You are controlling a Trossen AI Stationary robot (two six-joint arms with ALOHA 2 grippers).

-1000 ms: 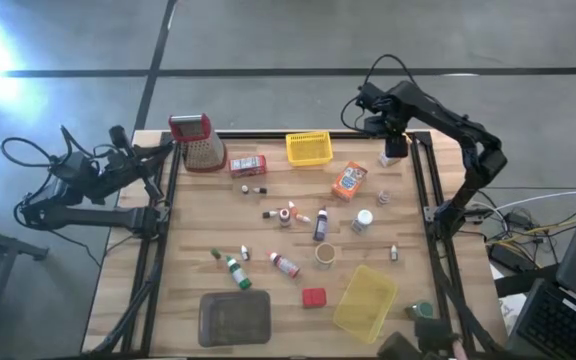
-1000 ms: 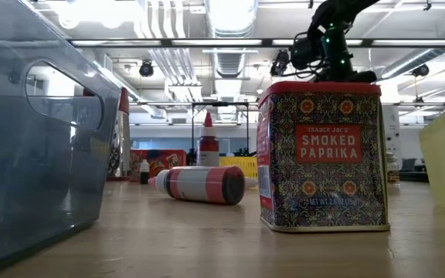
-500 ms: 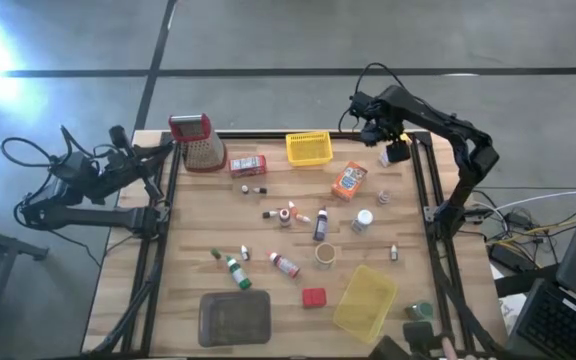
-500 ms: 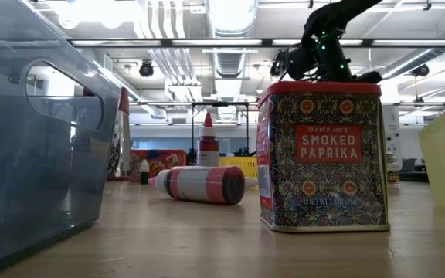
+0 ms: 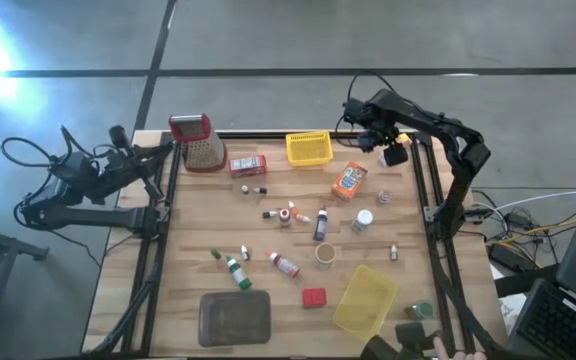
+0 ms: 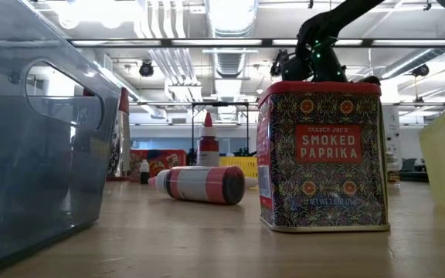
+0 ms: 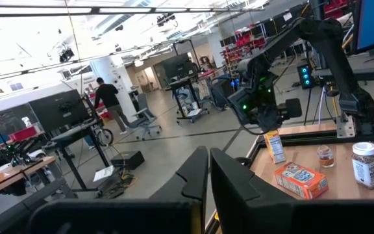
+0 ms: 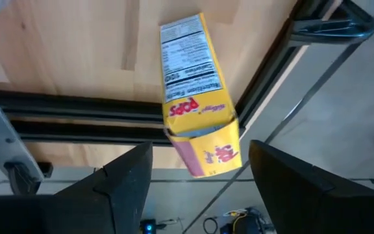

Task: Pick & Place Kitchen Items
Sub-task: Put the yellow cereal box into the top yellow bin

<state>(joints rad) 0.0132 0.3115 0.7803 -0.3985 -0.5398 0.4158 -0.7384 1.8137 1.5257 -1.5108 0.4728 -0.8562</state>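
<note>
Right gripper (image 5: 361, 112) over far right table edge, fingers apart, yellow box (image 8: 199, 130) between them, contact unclear. Left gripper (image 7: 208, 170) off table left, fingers together. Other items scattered mid-table.

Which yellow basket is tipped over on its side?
Neither: the yellow basket near the red block stands upright, only turned at an angle; the other yellow basket by the far edge stands upright.

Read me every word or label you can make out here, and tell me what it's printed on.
"TRADER JOE'S SMOKED PAPRIKA": front of the red tin, low view.
"POPS": yellow cereal box, right wrist view; its nutrition panel is too small to read.
Print on the orange box and jars is too blurred.
</note>
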